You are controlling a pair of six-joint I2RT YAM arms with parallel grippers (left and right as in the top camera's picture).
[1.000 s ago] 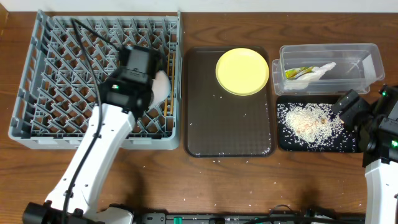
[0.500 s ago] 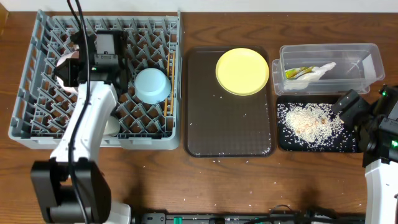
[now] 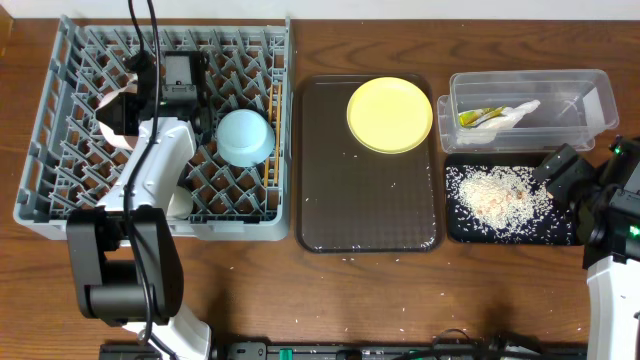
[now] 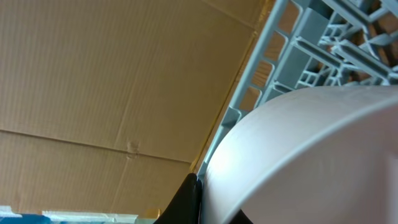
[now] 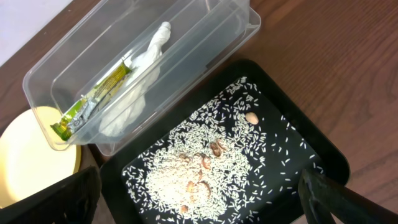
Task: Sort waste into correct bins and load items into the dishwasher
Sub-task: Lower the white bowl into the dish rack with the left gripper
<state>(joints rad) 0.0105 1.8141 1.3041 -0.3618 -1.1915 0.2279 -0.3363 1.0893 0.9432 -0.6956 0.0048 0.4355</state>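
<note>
Two arms — left jaws are pinching the white bowl (image 3: 108, 118) at the left of the grey dish rack (image 3: 60, 195), right jaws are hovering spread wide above rice (image 5: 186, 180) in the black tray (image 5: 314, 152).

Standing over it, the light reads soft and even, falling from above. The table (image 3: 400, 300) shows warm brown, with only thin shadows along the grey rack (image 3: 240, 228) and the dark brown tray (image 3: 360, 200). The yellow plate (image 3: 389, 114) is bright, not washed out. Small glints sit on the clear tub (image 3: 600, 95); the black tray (image 5: 311, 155) has a dull sheen (glossy, yet no hard glare). The left wrist view is poorest: the white bowl (image 4: 311, 155) fills its lower right, too close and soft-focused, tinted pinkish. In the right wrist view the fingers (image 5: 50, 199) are dark blurs at the lower corners, while the rice (image 5: 186, 174) stays crisp.
</note>
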